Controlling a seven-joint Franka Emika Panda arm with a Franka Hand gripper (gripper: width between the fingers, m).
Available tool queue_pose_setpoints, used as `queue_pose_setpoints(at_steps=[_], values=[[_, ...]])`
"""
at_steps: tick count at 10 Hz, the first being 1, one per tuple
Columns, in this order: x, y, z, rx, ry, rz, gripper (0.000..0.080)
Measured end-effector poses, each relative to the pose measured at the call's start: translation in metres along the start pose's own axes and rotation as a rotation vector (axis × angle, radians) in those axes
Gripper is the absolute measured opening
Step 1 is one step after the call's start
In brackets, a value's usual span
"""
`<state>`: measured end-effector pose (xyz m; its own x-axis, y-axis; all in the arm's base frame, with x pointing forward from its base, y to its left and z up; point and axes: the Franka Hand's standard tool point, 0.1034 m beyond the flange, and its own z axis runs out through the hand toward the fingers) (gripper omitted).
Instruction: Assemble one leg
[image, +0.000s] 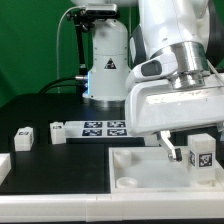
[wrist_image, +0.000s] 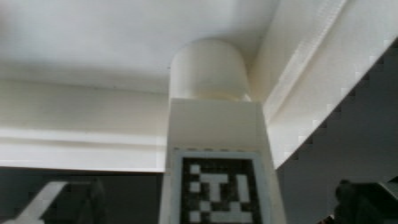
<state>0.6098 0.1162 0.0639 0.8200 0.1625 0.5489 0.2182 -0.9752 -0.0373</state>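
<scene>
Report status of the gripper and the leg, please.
Gripper open, over the tray. Leg upright between the fingers, not clamped. Nothing in the way.

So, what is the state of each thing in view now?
gripper: open, jaws apart on either side of the leg.
leg: upright on the tray, not gripped.
tray: flat on the table.
two loose legs: lying untouched on the table.
marker board: lying flat.

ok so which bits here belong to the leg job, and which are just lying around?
Job: the leg; the white tray-like part beside it.
Lying about: two small tagged white blocks at the exterior view's left; the marker board.
</scene>
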Motion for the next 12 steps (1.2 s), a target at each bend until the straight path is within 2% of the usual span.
queue_pose_setpoints(at_steps=[3, 4, 5, 7, 8, 9, 10, 12], values=[[0.001, 0.006, 0.0, -0.004, -0.031, 0.01, 0.0649], [-0.002, 0.002, 0.001, 0.015, -0.164, 0.025, 0.0649], [0.005, 0.0, -0.002, 0.031, -0.268, 0.029, 0.0649], [0.011, -0.002, -0.004, 0.048, -0.418, 0.055, 0.0649], [0.003, -0.005, -0.009, 0.062, -0.532, 0.064, 0.0649], [0.008, -0.006, -0.01, 0.079, -0.619, 0.066, 0.0649], [0.016, -0.002, -0.004, 0.078, -0.605, 0.07, 0.0649], [0.017, 0.0, -0.003, 0.074, -0.598, 0.078, 0.0649]])
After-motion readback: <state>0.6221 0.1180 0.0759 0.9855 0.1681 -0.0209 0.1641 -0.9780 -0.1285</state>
